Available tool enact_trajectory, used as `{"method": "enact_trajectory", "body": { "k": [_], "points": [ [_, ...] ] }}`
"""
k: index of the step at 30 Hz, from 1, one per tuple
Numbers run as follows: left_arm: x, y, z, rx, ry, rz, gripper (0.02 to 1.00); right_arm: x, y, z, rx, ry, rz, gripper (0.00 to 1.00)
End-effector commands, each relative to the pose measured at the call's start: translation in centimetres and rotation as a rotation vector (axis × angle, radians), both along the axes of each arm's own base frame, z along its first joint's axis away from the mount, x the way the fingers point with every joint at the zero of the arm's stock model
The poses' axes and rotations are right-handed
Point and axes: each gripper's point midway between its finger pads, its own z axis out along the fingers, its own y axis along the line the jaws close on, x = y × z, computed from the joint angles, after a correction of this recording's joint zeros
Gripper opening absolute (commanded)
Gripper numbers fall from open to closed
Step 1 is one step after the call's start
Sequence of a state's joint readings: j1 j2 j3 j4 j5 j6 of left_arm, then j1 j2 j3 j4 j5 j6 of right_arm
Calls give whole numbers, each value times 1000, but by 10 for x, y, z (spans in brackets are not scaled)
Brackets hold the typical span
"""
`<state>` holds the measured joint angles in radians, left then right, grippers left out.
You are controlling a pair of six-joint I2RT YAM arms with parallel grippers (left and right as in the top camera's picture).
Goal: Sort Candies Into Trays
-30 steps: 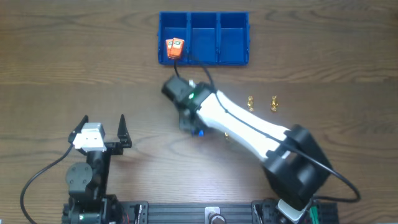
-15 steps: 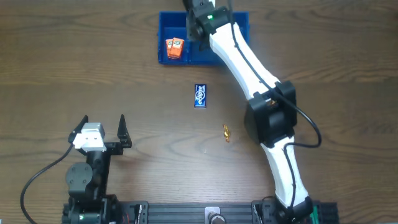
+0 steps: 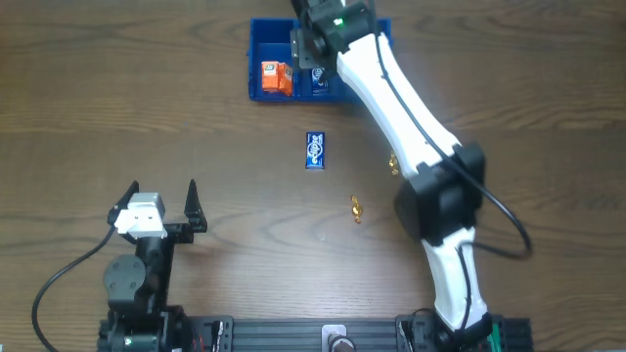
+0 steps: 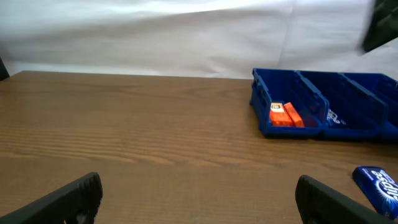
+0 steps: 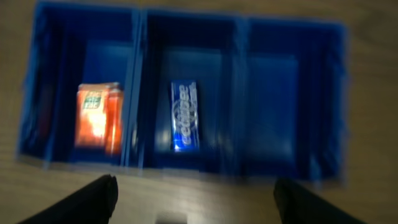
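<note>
Wooden table (image 3: 196,117) holds blue tray (image 5: 292,93); right tool (image 5: 199,199) gapes above it, left tool (image 4: 202,199) spread wide

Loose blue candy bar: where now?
In the top view the loose blue candy bar lies mid-table, on the arms' side of the blue tray, with a gold candy nearest it.

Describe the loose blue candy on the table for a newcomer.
Find the blue three-compartment tray. On the bare table just outside it, on the robot's side, lies a blue candy. Its twin is inside the tray; the nearby gold candy is smaller.
</note>
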<state>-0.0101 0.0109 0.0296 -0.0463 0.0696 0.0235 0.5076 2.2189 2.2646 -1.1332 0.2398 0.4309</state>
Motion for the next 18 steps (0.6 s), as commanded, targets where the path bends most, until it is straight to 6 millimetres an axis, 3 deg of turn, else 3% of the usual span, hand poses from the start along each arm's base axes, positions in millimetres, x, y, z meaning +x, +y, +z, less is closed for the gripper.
{"method": "enact_trajectory", "body": {
  "k": [1, 4, 8, 11, 15, 17, 18],
  "points": [
    [0, -1, -17, 2, 45, -5, 998, -74, 33, 17, 26, 81, -19, 847],
    [0, -1, -17, 2, 45, -5, 998, -103, 38, -54, -25, 213, -45, 849],
    [0, -1, -17, 2, 45, -5, 998, -124, 36, -140, 27, 308, -58, 849],
    [0, -1, -17, 2, 45, -5, 998, -127, 16, -161, 19, 340, -117, 849],
    [0, -1, -17, 2, 45, -5, 998, -127, 12, -177, -4, 362, -125, 836],
    [0, -1, -17, 2, 45, -5, 998, -127, 12, -184, -11, 370, -126, 759],
    [0, -1, -17, 2, 45, -5, 998, -126, 13, -184, -8, 367, -125, 663]
  ]
}}
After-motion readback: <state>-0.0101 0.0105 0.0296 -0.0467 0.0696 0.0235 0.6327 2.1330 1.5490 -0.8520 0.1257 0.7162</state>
